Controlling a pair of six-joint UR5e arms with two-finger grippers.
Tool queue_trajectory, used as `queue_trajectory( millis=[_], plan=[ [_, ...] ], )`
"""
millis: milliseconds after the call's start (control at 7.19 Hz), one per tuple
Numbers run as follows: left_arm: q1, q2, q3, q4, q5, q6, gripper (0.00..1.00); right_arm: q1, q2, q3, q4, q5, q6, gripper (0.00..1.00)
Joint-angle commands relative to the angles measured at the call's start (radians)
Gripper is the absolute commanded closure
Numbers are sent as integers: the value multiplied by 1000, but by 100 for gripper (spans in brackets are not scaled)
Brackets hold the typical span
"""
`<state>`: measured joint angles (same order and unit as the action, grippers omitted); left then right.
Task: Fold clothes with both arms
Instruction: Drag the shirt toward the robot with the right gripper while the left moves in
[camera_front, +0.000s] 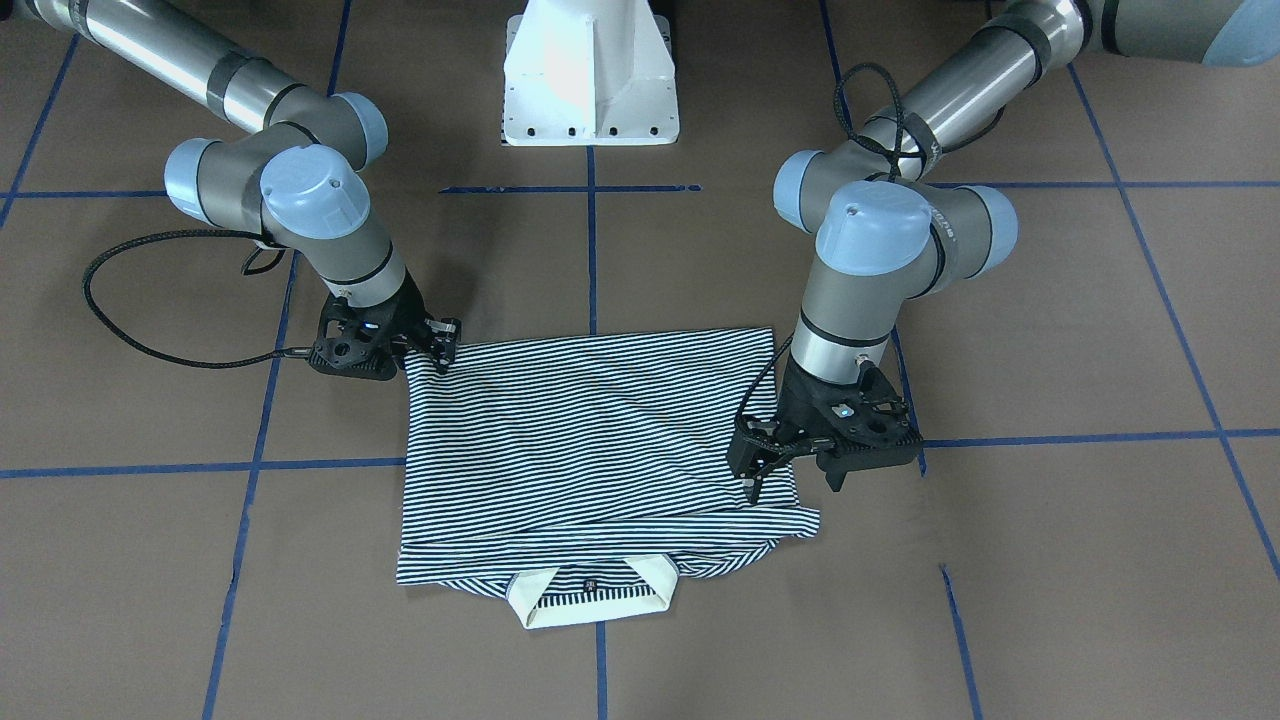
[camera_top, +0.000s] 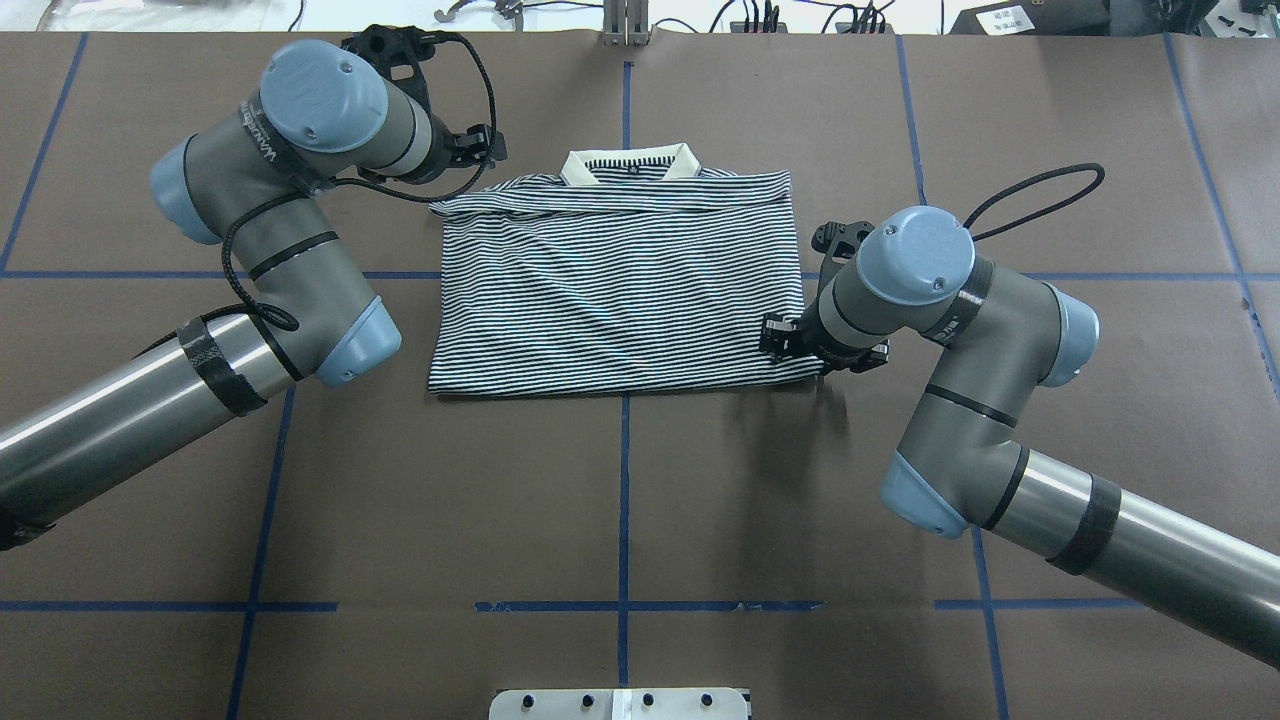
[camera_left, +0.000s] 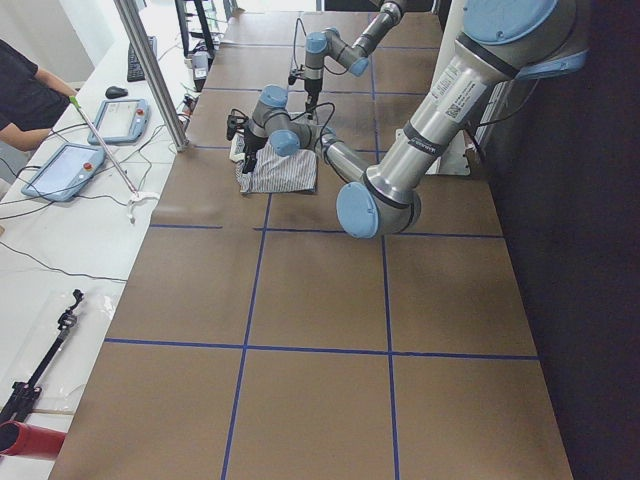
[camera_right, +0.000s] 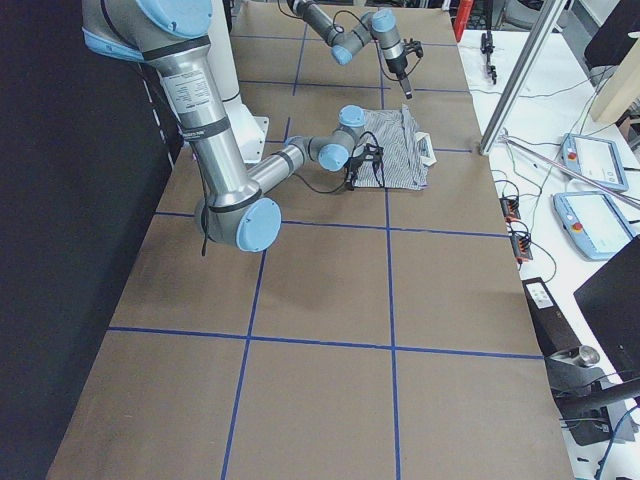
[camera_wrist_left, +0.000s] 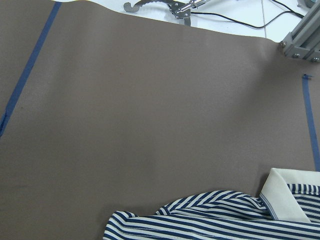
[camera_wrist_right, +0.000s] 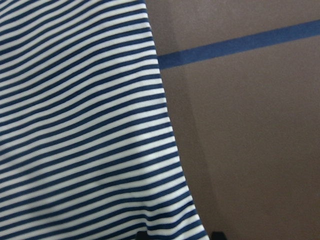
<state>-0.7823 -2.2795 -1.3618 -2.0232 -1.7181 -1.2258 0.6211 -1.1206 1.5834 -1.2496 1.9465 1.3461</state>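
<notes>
The striped polo shirt (camera_front: 590, 440) (camera_top: 620, 290) lies folded into a flat rectangle at the table's middle. Its white collar (camera_front: 590, 595) (camera_top: 628, 165) points away from the robot. My left gripper (camera_front: 752, 482) (camera_top: 485, 145) hovers open over the shirt's collar-end corner, holding nothing. In the left wrist view only the shirt's edge (camera_wrist_left: 225, 220) and collar (camera_wrist_left: 282, 197) show, with no fingers in sight. My right gripper (camera_front: 445, 350) (camera_top: 775, 335) sits low at the opposite corner near the robot. Its tips (camera_wrist_right: 180, 235) stand apart over the shirt's hem (camera_wrist_right: 75, 125), open.
The white pedestal base (camera_front: 590, 80) stands on the robot's side. Blue tape lines (camera_top: 624, 500) cross the brown table. Beyond the far edge lie cables and a metal tool (camera_wrist_left: 160, 6). A side bench holds tablets (camera_left: 70, 165), with cables there.
</notes>
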Motion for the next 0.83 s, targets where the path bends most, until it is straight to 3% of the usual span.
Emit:
queue_trajectory(
  millis=[0,278,696],
  plan=[
    [0,2,-5,0,0,0,0,23,-4,9,-2,46,-24,100],
    [0,0,-16,1,0,0,0,39,-62,74,-2,78,-47,100],
    [3,2,-45,3,-2,-1,0,-65,-325,361,-2,86,-30,100]
  ],
)
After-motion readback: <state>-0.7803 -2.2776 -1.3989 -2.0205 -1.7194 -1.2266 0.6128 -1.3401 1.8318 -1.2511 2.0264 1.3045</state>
